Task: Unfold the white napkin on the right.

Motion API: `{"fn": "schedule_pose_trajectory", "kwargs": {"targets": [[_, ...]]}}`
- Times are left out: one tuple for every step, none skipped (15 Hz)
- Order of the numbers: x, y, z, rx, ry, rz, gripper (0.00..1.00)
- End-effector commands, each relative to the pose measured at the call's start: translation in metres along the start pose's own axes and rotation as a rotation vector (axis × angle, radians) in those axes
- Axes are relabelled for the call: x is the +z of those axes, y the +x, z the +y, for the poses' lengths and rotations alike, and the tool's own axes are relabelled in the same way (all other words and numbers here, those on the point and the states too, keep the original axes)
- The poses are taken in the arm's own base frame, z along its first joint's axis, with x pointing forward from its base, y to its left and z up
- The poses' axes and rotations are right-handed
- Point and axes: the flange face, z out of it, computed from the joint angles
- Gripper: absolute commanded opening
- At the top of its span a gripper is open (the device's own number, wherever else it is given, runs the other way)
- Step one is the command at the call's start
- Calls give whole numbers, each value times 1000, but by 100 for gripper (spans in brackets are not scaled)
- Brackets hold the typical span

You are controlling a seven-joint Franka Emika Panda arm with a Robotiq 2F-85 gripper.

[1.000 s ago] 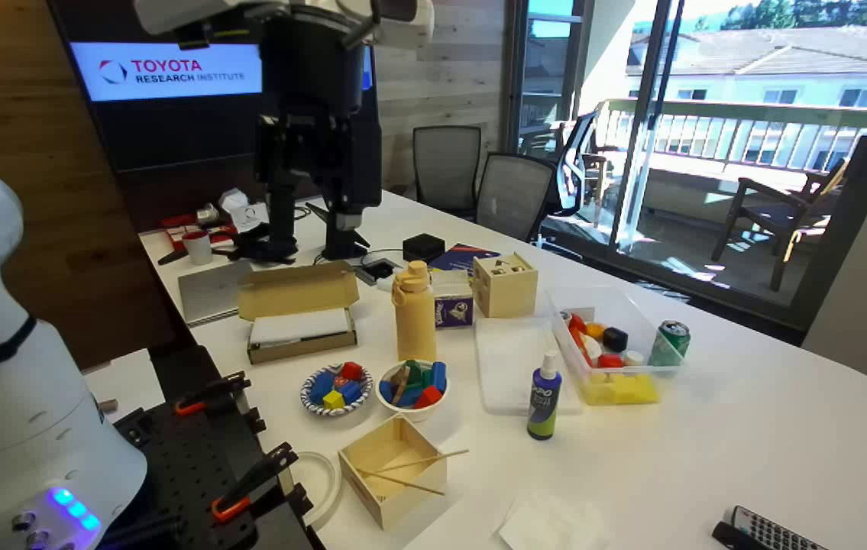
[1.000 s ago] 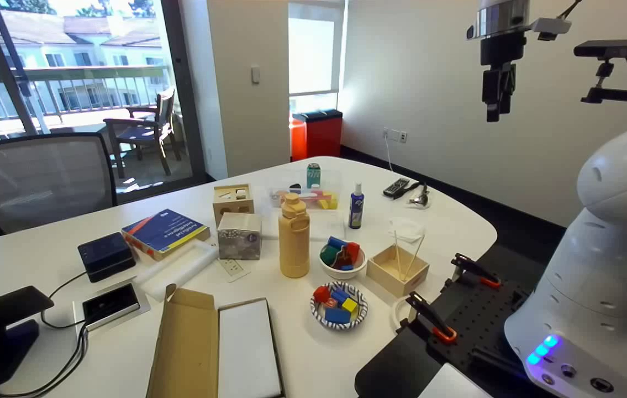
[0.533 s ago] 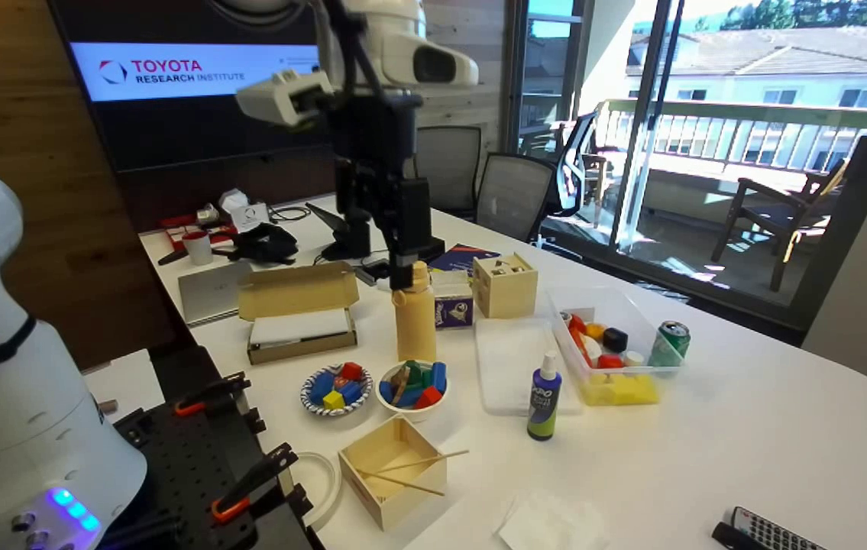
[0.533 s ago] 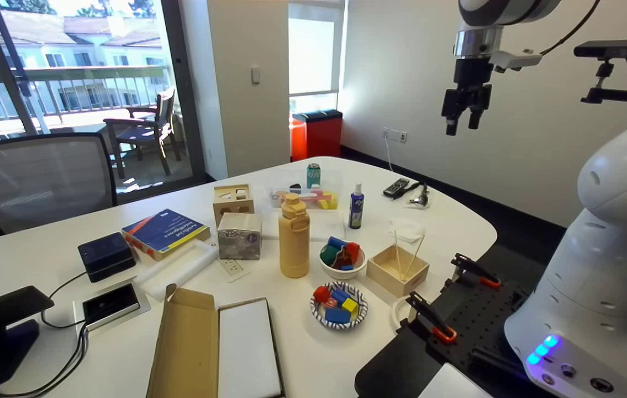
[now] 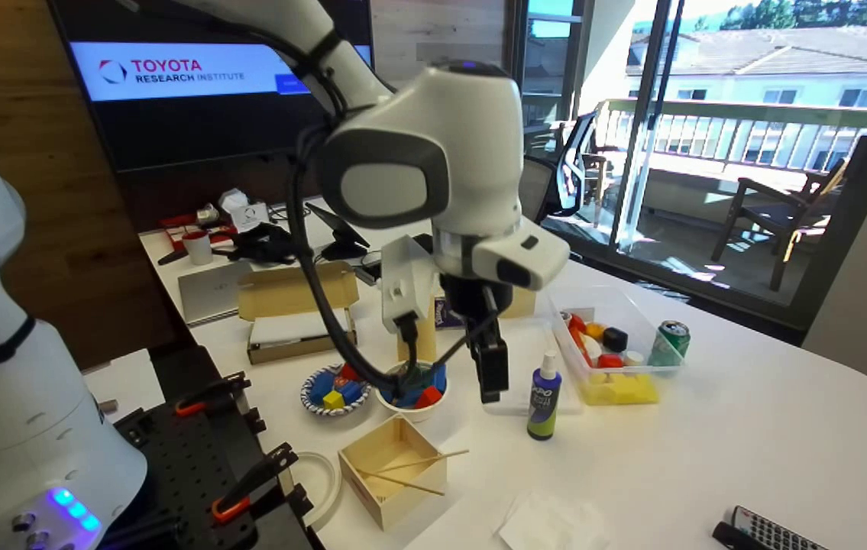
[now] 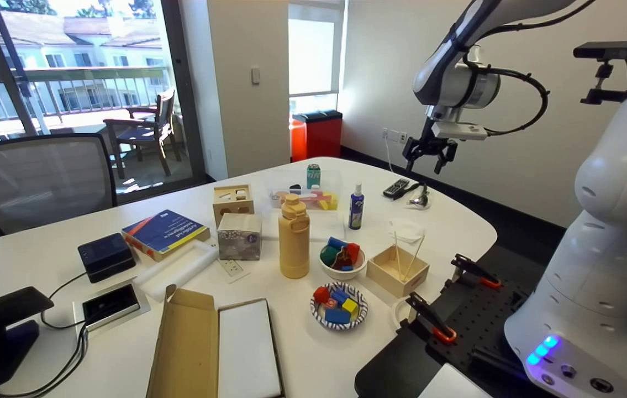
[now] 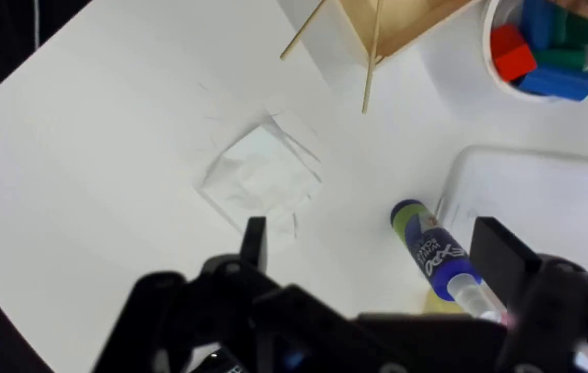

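In an exterior view, the gripper (image 6: 424,167) had come down and leftward within the upper right of the frame over the last half second, and its jaws stood apart with nothing between them. The white napkin (image 6: 408,231), right of centre just above the wooden box (image 6: 399,276), had not moved and lay on the table (image 6: 457,229) untouched. That looked like an approach, with the unfolding not yet begun. The arm (image 6: 448,88) curved in from the upper right and bent so that the gripper pointed downward, a little tilted.

In an exterior view, the forearm (image 5: 288,24) now slanted in from the upper left, the wrist joint (image 5: 475,156) filled the middle of the frame, and the gripper had dropped from the upper middle to near the centre, just left of the spray bottle (image 5: 545,405). The napkin sat at the bottom edge, right of centre, partly cut off.

In the wrist view, the fingers (image 7: 256,238) reached up from the bottom edge, widely spread. The napkin lay left of centre, creased, above the tip of one finger rather than between the two; a shift towards it, then a pinch at an edge, would probably be needed.
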Motion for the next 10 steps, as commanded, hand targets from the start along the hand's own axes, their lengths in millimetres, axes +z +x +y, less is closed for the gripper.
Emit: {"fn": "schedule_pose_trajectory", "kwargs": {"targets": [[56,39,24,177,26,60,100],[73,49,29,215,45,79,100],[90,61,36,248,55,103,100],[106,72,40,275,73,118,100],[123,84,47,301,82,124,100],[140,96,52,325,89,124,100],[159,105,58,348,88,119,100],[174,112,62,361,80,111,100],[188,116,68,375,71,95,100],[203,119,72,385,60,81,100]]}}
